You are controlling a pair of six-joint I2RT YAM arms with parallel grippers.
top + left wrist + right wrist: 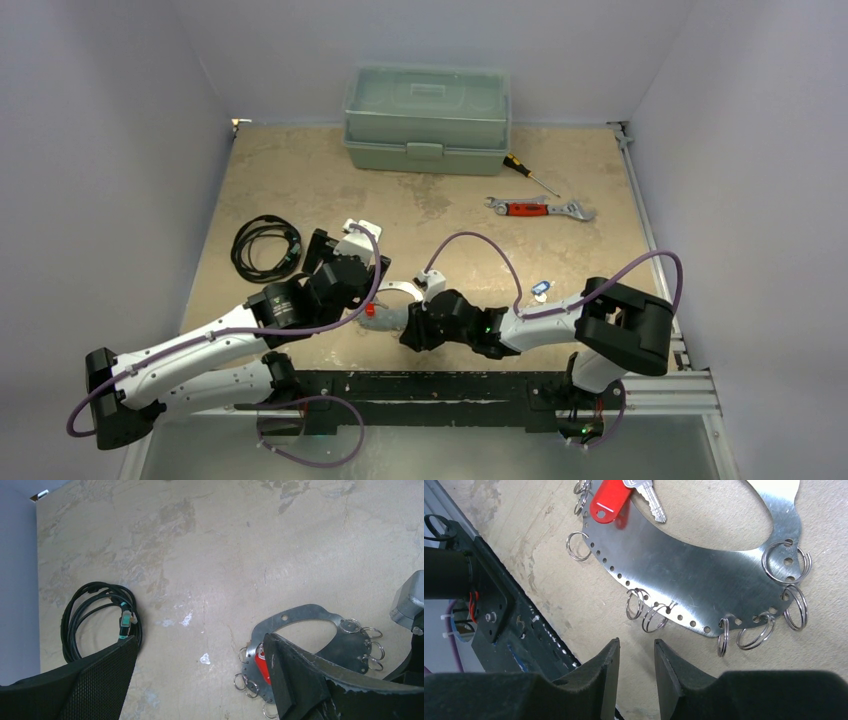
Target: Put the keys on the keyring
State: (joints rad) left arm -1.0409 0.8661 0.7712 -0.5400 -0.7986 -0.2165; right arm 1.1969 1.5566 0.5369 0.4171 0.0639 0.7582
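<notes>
You never get the whole keyring: the right wrist view crops its top, the left wrist view hides its 6 o'clock side behind one finger, and from above both wrists crowd it. It is a flat silver plate with an oval opening, lying on the counter near the front edge between the two hands, with split rings strung along its rim. The red-tagged key rests on that rim, its head cropped by the frame. The blue-tagged key lies at the plate's 3 o'clock, well apart and too small to read. Your left hand hangs well above the counter with its fingers spread wide, gripping nothing. Your right hand has the plate at its 12 o'clock, its fingers a narrow slit apart and empty.
</notes>
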